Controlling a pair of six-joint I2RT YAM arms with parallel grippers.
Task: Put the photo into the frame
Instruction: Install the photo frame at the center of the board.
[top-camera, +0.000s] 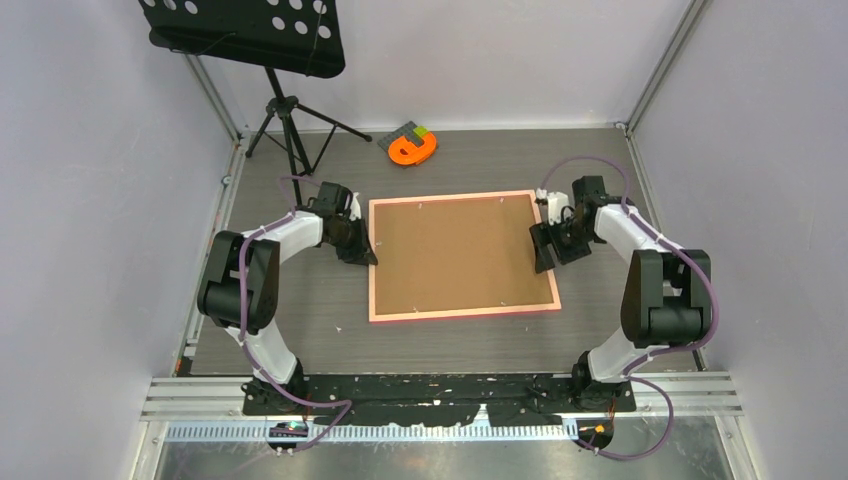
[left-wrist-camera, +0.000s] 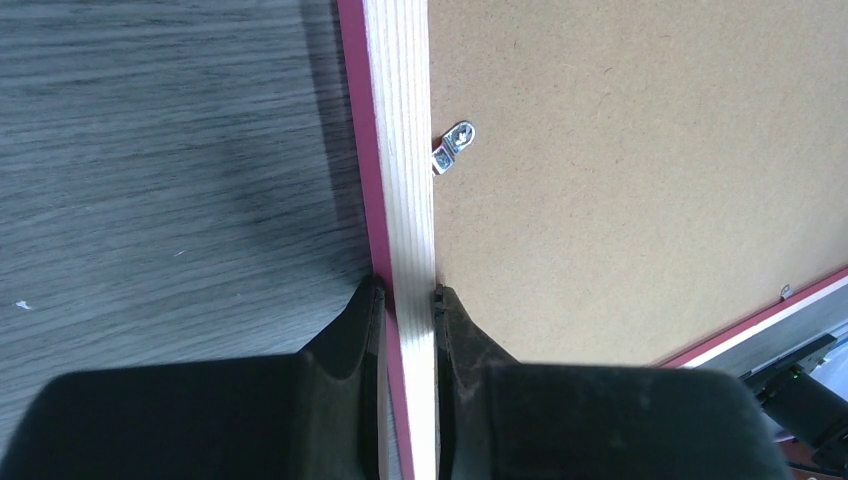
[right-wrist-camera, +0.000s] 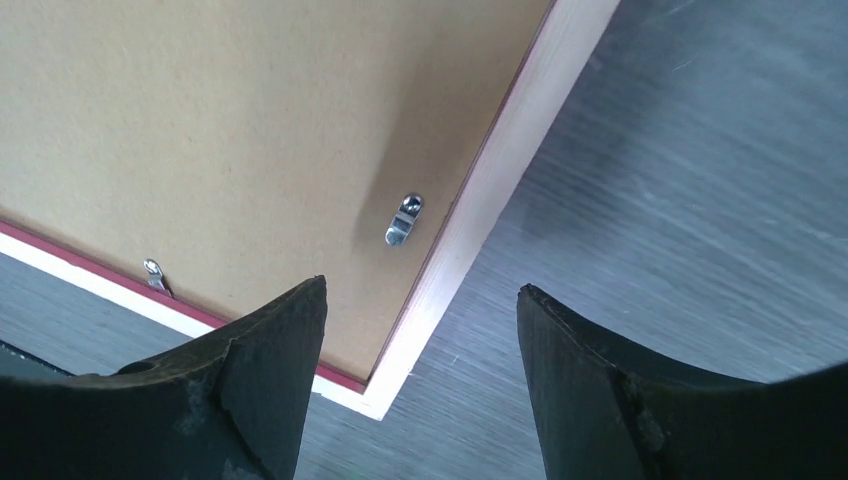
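Observation:
The frame (top-camera: 460, 313), with its narrow salmon-pink border, lies flat in the middle of the table, back side up. A brown backing board (top-camera: 455, 250) fills it. The photo is hidden. My left gripper (top-camera: 362, 252) is shut on the frame's left rail (left-wrist-camera: 400, 150), one finger on the outer side and one on the board side (left-wrist-camera: 408, 292). My right gripper (top-camera: 547, 250) hovers open over the frame's right rail (right-wrist-camera: 520, 130), close to a corner, with nothing between its fingers (right-wrist-camera: 420, 288). Small metal turn clips (left-wrist-camera: 453, 146) (right-wrist-camera: 403, 219) sit along the inner edge of the board.
A small orange tape-like object (top-camera: 413, 149) lies at the back of the table behind the frame. A black music stand (top-camera: 245, 35) on a tripod (top-camera: 290, 125) stands at the back left. Grey walls close in the table on both sides.

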